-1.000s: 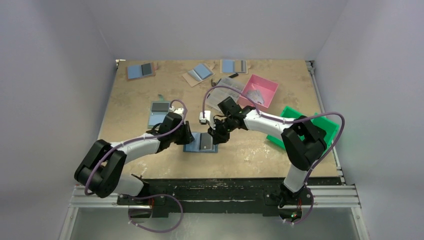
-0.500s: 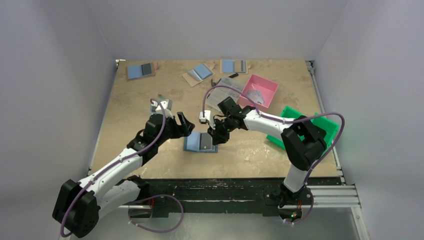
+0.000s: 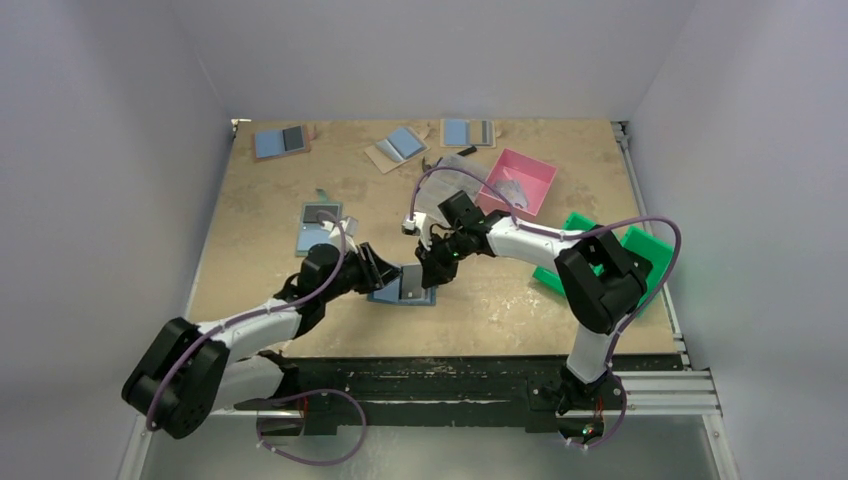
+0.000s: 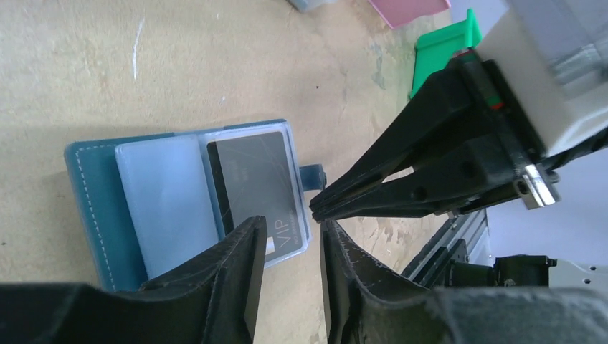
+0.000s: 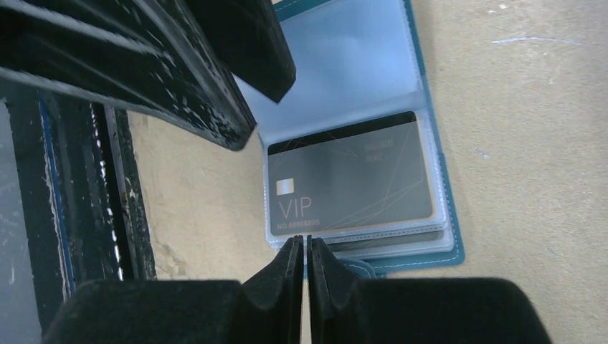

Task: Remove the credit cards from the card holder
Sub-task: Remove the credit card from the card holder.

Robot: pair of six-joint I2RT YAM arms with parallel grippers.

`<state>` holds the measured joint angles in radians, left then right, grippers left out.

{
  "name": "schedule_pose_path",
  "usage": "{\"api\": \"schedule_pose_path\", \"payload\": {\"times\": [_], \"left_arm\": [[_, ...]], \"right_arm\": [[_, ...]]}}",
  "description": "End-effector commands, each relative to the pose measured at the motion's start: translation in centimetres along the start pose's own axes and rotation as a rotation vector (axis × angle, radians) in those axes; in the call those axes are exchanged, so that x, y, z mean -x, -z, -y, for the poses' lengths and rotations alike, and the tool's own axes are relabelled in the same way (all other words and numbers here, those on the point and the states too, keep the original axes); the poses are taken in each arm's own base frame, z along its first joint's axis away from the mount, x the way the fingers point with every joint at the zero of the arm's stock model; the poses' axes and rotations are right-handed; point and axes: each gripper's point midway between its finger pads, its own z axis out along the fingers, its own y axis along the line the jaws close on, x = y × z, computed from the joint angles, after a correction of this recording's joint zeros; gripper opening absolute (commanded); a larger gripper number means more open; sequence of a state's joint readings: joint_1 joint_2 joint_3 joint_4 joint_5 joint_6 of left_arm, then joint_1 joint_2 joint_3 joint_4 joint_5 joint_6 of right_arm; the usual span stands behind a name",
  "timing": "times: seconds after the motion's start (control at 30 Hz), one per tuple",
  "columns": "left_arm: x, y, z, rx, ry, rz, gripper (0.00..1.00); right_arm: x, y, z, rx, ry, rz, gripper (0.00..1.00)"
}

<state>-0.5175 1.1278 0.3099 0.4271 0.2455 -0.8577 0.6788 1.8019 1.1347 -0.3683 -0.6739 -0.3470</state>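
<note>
Jaws narrowly apart, the left gripper (image 4: 294, 228) sits at the card holder's (image 4: 89, 186) nine o'clock; the right gripper (image 5: 302, 242), closed and empty, at three. The grey credit card (image 5: 351, 183) likely needs pinching out next.

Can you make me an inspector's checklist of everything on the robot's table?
Surface: tan table, scuffed with pale marks.
Job's things: blue card holder lies open; a dark card marked VIP sits in its clear sleeve.
Clutter: spare holders along the back; another holder on the left; pink tray; green bin.
Grippers: left gripper, jaws apart over the sleeve's corner; right gripper, jaws almost together at the card holder's edge, cannot tell if pinching anything.
Cables: purple cables loop along both arms.
Surroundings: plain pale walls; metal rail at the near edge.
</note>
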Motion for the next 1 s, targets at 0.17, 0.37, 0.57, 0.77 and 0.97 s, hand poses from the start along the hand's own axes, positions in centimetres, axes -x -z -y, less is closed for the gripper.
{"api": "schedule_pose_path", "payload": {"times": [0.17, 0.37, 0.57, 0.77, 0.97], "left_arm": [[-0.5, -2.6, -0.6, -0.017, 0.049, -0.028, 0.34], [-1.9, -3.1, -3.2, 0.072, 0.053, -0.063, 0.35], [-3.2, -3.3, -5.2, 0.135, 0.058, -0.101, 0.37], [-3.3, -3.7, -4.9, 0.105, 0.069, -0.108, 0.36], [-4.0, -3.8, -5.0, 0.093, 0.088, -0.126, 0.35]], "right_arm": [[1.0, -0.6, 1.3, -0.034, -0.079, 0.044, 0.12], [0.1, -1.1, 2.2, -0.074, -0.109, 0.019, 0.12], [-1.3, -1.7, 3.3, -0.113, -0.137, -0.037, 0.1], [-2.1, -2.2, 3.6, -0.117, -0.151, -0.063, 0.1], [-2.1, -2.6, 2.9, -0.064, -0.165, -0.063, 0.09]]}}
